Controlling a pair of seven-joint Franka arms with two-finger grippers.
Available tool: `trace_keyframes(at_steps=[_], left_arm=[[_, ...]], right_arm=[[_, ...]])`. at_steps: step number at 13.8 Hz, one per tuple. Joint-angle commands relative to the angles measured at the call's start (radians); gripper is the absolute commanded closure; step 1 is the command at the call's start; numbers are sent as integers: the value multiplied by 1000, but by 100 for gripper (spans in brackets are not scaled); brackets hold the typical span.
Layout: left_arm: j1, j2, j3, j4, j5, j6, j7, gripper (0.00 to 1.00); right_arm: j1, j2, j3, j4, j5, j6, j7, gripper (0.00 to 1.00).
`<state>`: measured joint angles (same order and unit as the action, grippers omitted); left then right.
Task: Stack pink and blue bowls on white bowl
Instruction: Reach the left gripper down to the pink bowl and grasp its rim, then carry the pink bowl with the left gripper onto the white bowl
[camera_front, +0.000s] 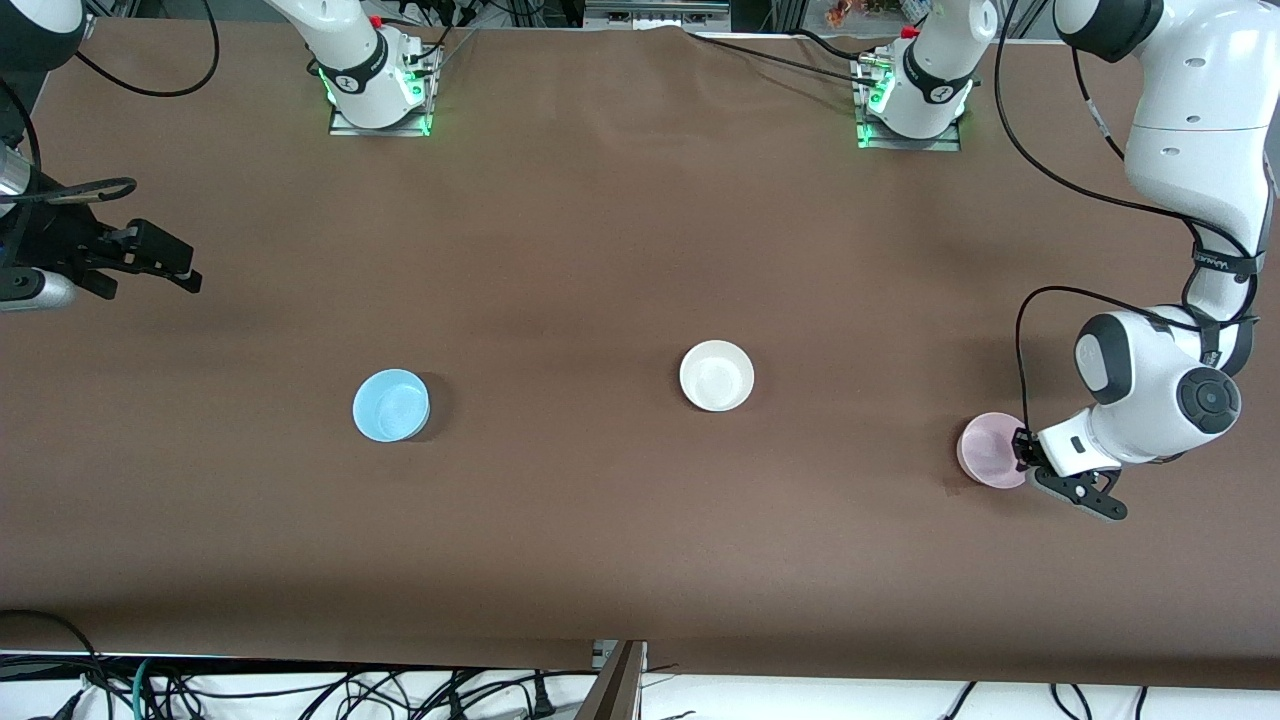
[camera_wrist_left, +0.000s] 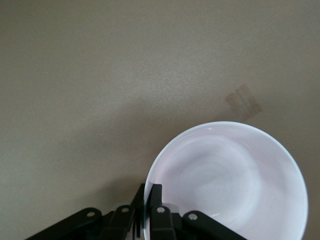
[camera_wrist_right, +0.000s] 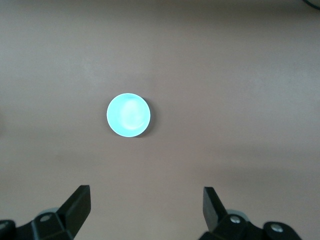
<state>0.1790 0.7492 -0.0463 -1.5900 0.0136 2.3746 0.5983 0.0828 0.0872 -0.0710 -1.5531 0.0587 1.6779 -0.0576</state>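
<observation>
The pink bowl is upright at the left arm's end of the table. My left gripper is shut on its rim, one finger inside the bowl and one outside. The white bowl stands alone near the table's middle. Toward the right arm's end sits the blue bowl, a little nearer to the front camera than the white one. My right gripper hangs open in the air at the right arm's end of the table, apart from the blue bowl, with nothing between its fingers.
A small patch of tape lies on the brown table cover close to the pink bowl. Cables run along the table's edge nearest the front camera. The two arm bases stand along the table edge farthest from the front camera.
</observation>
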Motion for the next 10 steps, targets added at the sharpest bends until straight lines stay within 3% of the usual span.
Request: trace_keyframes(at_steps=[1, 5, 10], left_arm=[[2, 2, 2, 11, 6, -34, 6, 100], [2, -22, -1, 30, -3, -55, -3, 100], [-56, -48, -3, 180, -55, -371, -34, 100]], right_arm=[[3, 2, 2, 16, -14, -14, 4, 1], [3, 2, 2, 13, -14, -14, 4, 1], [3, 3, 2, 13, -11, -14, 4, 1]])
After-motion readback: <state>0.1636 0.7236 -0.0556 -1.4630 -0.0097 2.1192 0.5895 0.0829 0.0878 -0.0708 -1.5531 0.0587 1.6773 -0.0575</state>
